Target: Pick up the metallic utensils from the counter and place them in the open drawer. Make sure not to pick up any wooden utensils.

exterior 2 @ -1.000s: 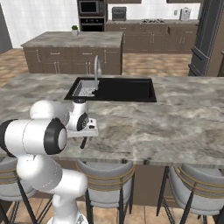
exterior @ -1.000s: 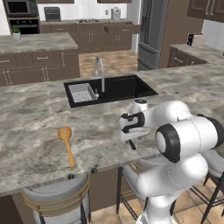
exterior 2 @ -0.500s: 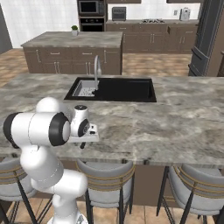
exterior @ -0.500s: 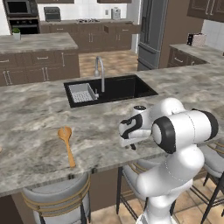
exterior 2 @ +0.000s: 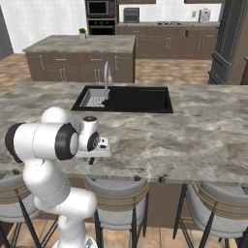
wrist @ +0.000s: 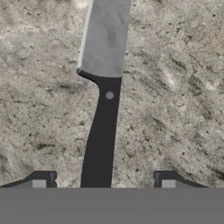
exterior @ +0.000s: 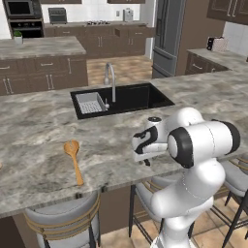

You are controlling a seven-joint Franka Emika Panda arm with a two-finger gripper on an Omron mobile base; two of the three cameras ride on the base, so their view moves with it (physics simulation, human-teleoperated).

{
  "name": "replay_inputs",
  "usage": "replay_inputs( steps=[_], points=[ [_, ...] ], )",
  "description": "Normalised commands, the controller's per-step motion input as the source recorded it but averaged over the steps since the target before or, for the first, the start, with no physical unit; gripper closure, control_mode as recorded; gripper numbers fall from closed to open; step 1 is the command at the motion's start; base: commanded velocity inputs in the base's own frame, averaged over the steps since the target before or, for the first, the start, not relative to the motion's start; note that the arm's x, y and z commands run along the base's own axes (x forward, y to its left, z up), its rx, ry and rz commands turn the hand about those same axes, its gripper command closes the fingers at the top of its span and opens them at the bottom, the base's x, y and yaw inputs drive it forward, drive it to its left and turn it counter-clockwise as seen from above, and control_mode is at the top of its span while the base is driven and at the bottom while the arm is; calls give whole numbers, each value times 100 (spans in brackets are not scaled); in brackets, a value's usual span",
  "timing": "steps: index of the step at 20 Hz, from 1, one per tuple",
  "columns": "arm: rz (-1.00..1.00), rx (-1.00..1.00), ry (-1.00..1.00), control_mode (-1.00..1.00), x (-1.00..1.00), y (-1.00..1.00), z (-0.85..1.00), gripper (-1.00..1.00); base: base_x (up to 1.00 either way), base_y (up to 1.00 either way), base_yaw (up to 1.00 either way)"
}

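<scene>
One knife (wrist: 103, 87), one wooden spoon (exterior: 74, 159)

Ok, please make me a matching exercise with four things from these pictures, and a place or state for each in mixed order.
Things:
1. knife
2. wooden spoon
3. tool
4. faucet

Places or states:
A. stands at the sink
B. lies flat between the fingertips
C. lies far left on the counter
D. jaws apart, low over the stone

Pairs: 1-B, 2-C, 3-D, 4-A
</scene>
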Motion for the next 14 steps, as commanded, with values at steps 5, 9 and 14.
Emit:
replay_inputs(
  steps=[5, 9, 14],
  points=[
    [0, -6, -5, -100, 14, 7, -19, -100, 0, 0, 0],
    [0, -5, -6, -100, 6, 10, -6, -100, 0, 0, 0],
    [-4, -3, -2, -100, 27, 14, -1, -100, 0, 0, 0]
  ],
)
